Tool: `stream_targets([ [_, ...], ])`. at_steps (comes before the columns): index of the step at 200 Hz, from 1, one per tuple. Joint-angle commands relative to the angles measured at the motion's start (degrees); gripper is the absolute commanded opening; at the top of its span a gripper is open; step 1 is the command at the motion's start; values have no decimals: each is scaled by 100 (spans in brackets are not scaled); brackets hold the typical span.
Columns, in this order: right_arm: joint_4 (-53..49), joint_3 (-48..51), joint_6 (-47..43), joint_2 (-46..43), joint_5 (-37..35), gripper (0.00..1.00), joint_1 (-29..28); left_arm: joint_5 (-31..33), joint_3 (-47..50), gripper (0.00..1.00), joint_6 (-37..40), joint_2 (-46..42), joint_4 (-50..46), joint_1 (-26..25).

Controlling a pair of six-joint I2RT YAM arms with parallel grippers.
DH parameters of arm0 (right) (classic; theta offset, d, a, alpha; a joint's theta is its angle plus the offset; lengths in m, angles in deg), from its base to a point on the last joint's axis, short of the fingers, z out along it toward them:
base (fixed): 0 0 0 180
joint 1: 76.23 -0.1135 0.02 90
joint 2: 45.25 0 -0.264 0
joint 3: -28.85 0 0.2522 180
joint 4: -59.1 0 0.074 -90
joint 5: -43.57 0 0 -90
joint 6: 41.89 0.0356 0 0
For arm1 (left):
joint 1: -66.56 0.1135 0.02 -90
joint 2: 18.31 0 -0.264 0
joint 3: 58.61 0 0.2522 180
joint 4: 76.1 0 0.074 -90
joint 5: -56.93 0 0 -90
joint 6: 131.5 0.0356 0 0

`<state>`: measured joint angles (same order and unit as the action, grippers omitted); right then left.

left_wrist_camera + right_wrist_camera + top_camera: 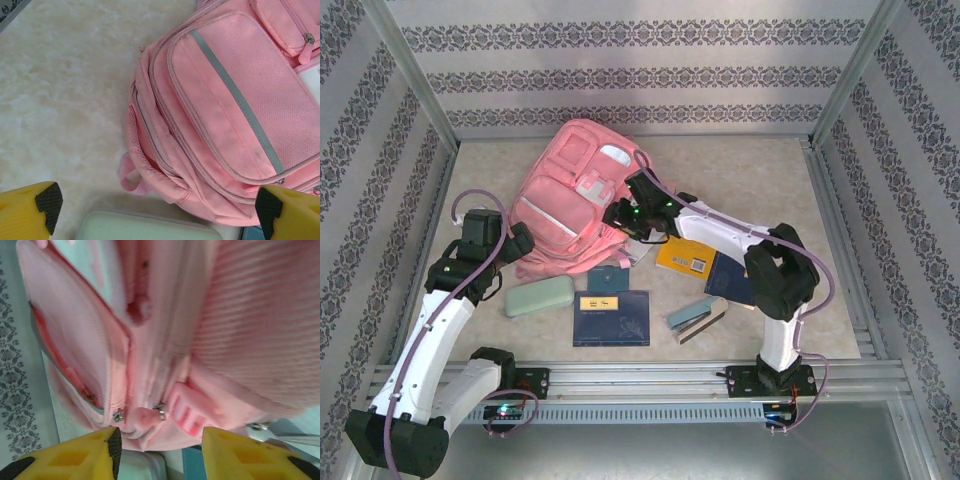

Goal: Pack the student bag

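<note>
The student bag (570, 195) is a big pink backpack lying flat at the table's back, left of the middle, front pockets up. My right gripper (623, 216) is at its right edge. In the right wrist view the yellow fingers (85, 457) stand apart, and between them sit the bag's (150, 340) seam, two metal zip pulls (161, 412) and a pink tab; neither pad visibly presses the fabric. My left gripper (517, 240) hangs wide open by the bag's lower left corner. In the left wrist view it (159, 205) holds nothing, and the bag (225, 100) lies ahead of it.
In front of the bag lie a pale green pencil case (538, 296), a teal notebook (610, 280), a navy book (611, 322) with a yellow card (600, 302), an orange book (686, 257), a dark blue book (730, 282) and a stapler (698, 317). Patterned walls enclose the table.
</note>
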<state>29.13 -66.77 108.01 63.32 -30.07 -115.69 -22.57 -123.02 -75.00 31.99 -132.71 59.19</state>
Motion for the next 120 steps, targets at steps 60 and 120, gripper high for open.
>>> stream_targets([
  [60, -1315, -2097, -880, 1119, -100, 41, -419, -22, 7, 100, -13, -100, -65, 70],
  [120, -1390, -2275, -622, 1616, -153, 40, -391, 13, -1, 100, -8, -160, -109, 73],
])
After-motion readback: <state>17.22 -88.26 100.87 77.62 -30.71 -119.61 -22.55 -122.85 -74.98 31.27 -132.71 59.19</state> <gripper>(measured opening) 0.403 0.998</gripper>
